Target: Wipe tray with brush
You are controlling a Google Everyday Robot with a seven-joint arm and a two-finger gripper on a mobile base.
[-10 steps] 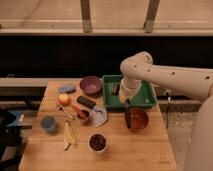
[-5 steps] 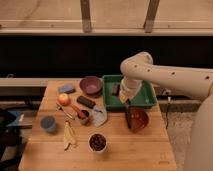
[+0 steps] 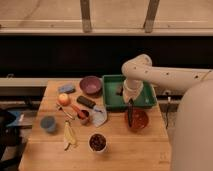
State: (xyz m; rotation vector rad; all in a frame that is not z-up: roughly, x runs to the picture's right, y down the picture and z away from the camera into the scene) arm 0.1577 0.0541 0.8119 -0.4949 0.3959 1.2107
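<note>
White-cased and thick, reaching in from the right edge: arm (image 3: 172, 79) running level over the back of the wooden table (image 3: 50, 157), folding hard at the elbow above the far rim of the tray (image 3: 111, 98), then dropping straight down across the tray's middle. Ending in the gripper (image 3: 131, 103), aimed downward over the tray's near rim and clamped on the top end of the brush (image 3: 129, 117). Held close to upright, slim and black, lower tip reaching down to the left edge of the orange-red bowl (image 3: 139, 121), set just in front of the tray. Green, rectangular, raised-sided, placed at the table's back right with a small dark item (image 3: 120, 90) inside, hard to identify. Just left of it, a purple bowl (image 3: 91, 85). Further left and forward: a blue block (image 3: 66, 89), a round orange fruit (image 3: 63, 99), a short black block (image 3: 86, 102), a red-handled utensil (image 3: 76, 109), a blue-grey cup (image 3: 48, 123), a banana (image 3: 69, 136) and a small bowl of dark red contents (image 3: 97, 142).
</note>
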